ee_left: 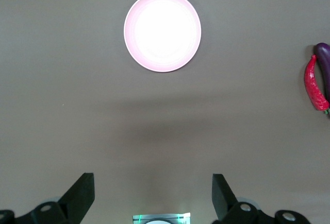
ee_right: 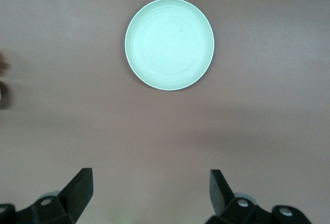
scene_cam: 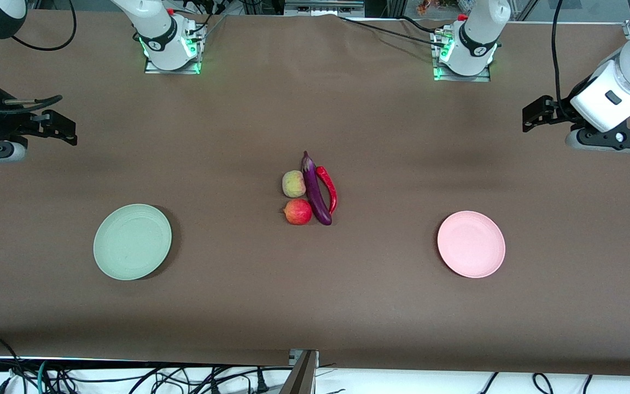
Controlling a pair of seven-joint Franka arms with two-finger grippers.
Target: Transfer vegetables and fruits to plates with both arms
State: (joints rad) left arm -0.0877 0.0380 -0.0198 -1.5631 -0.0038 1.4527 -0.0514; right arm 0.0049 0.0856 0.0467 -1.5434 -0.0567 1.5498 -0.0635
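A purple eggplant (scene_cam: 315,189), a red chili pepper (scene_cam: 328,187), a yellow-green peach (scene_cam: 293,184) and a red apple-like fruit (scene_cam: 298,212) lie together at the table's middle. The mint green plate (scene_cam: 132,241) lies toward the right arm's end, the pink plate (scene_cam: 471,244) toward the left arm's end. My left gripper (scene_cam: 534,116) is open and empty, up over the bare cloth at its end of the table. Its wrist view shows the pink plate (ee_left: 162,31), the chili (ee_left: 315,84) and the eggplant (ee_left: 325,64). My right gripper (scene_cam: 60,127) is open and empty, up over its end; its view shows the green plate (ee_right: 169,44).
A brown cloth (scene_cam: 315,306) covers the table. The arm bases (scene_cam: 171,44) (scene_cam: 464,54) stand at the edge farthest from the front camera. Cables (scene_cam: 129,377) hang below the nearest edge.
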